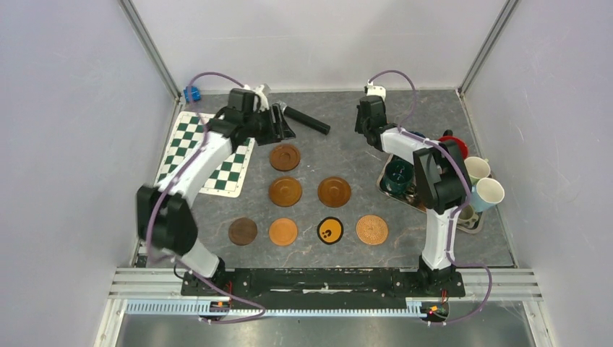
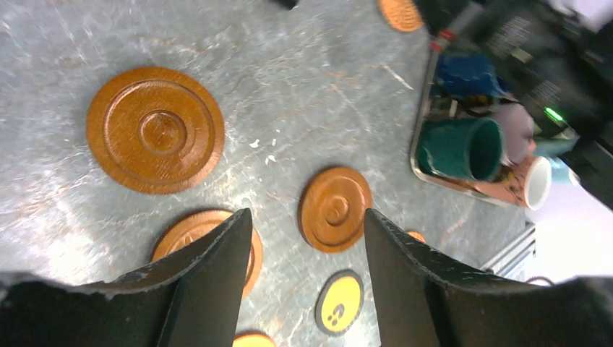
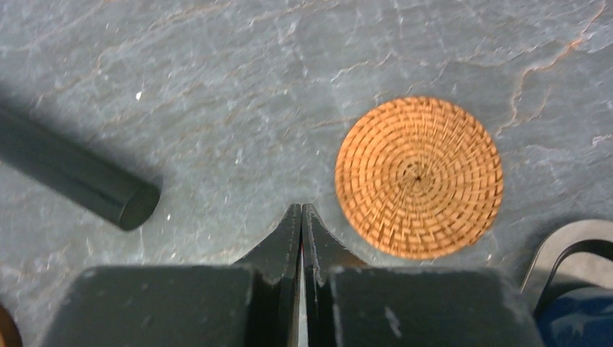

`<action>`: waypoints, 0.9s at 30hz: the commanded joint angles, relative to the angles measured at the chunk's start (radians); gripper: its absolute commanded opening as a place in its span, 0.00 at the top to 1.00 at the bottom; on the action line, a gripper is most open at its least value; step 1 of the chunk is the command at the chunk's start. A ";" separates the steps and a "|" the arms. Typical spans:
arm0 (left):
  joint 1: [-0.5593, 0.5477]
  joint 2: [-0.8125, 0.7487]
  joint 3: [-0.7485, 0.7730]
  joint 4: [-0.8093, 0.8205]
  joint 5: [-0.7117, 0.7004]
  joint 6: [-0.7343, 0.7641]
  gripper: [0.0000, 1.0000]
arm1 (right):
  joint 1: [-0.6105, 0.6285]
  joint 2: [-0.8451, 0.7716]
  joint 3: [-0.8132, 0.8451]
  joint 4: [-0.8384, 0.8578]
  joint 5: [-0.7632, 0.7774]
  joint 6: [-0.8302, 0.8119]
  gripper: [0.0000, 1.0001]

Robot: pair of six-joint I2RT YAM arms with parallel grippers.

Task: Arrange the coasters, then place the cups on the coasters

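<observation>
Seven coasters lie in rows on the table: three grooved wood coasters [image 1: 285, 157] [image 1: 285, 191] [image 1: 334, 191], then a dark brown one [image 1: 243, 231], an orange one [image 1: 283, 231], a black one with a yellow mark [image 1: 329, 230] and a woven one [image 1: 371, 230]. My left gripper [image 1: 285, 130] [image 2: 307, 215] hangs open and empty above the far grooved coaster [image 2: 155, 129]. My right gripper [image 1: 363, 131] [image 3: 301, 208] is shut on nothing, just left of another woven coaster [image 3: 418, 177]. The cups crowd a metal tray [image 1: 409, 200] at right, among them a dark green cup [image 1: 397, 176] [image 2: 463, 148].
A black microphone [image 1: 307, 119] [image 3: 79, 177] lies at the back between the grippers. The green-and-white chequered mat [image 1: 206, 155] lies under the left arm. A dark blue cup [image 3: 578, 318] sits close to the right of my right gripper.
</observation>
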 commanded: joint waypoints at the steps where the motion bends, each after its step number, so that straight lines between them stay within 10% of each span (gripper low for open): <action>1: -0.001 -0.262 -0.095 -0.102 0.012 0.156 0.34 | -0.016 0.059 0.109 -0.008 0.111 -0.021 1.00; 9: -0.002 -0.555 -0.392 -0.080 -0.089 0.182 0.32 | -0.051 0.131 0.218 -0.134 0.217 -0.019 1.00; 27: -0.002 -0.627 -0.424 -0.082 -0.111 0.197 0.31 | -0.068 0.227 0.232 -0.127 0.168 0.004 1.00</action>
